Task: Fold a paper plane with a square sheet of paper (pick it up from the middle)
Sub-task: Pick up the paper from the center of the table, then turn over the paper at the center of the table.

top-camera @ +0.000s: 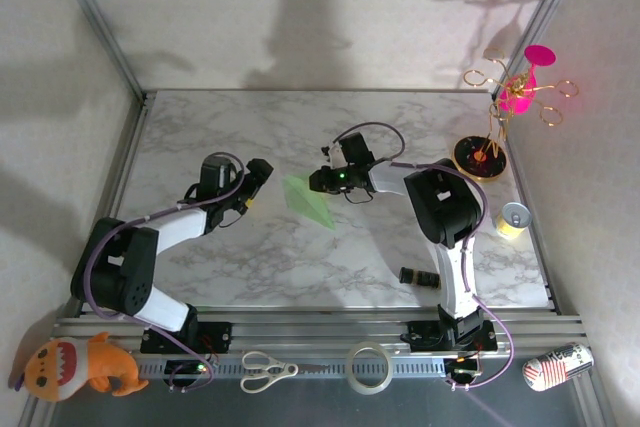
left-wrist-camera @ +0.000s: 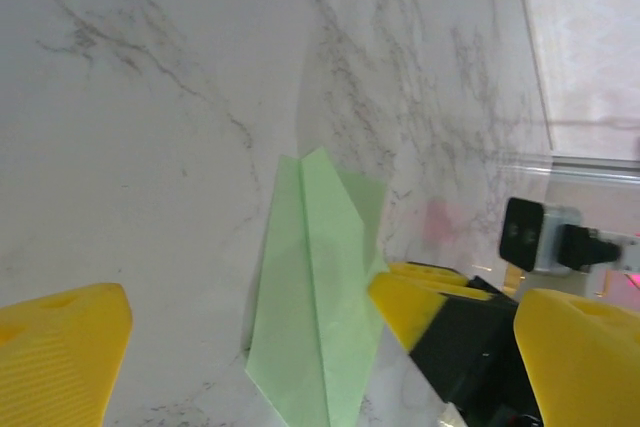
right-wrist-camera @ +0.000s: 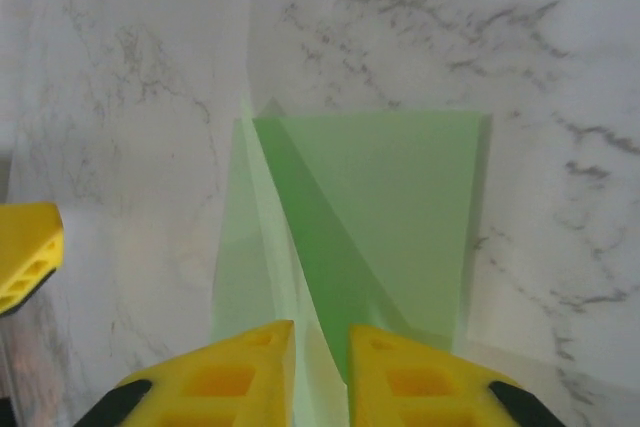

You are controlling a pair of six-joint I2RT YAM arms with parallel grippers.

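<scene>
Over veined marble (top-camera: 250,267), creased paper plane (top-camera: 308,202)

I get bright, even light, soft grey shadows thrown onto the back wall (top-camera: 300,7), marble surface (top-camera: 300,267) faintly glossy, wrist views softer, right jaws blurred up close

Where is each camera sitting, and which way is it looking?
Top external: high up behind the arms, looking down on the marble table; the left arm and right arm show, with the green paper plane between them.
Left wrist: on the left arm, looking along the table at the plane; its wide-open left fingers frame the view.
Right wrist: on the right arm, looking down over the plane; its right fingers are closing around a fold.
Shared: both wrist views see the plane and the other arm's yellow fingers.
</scene>
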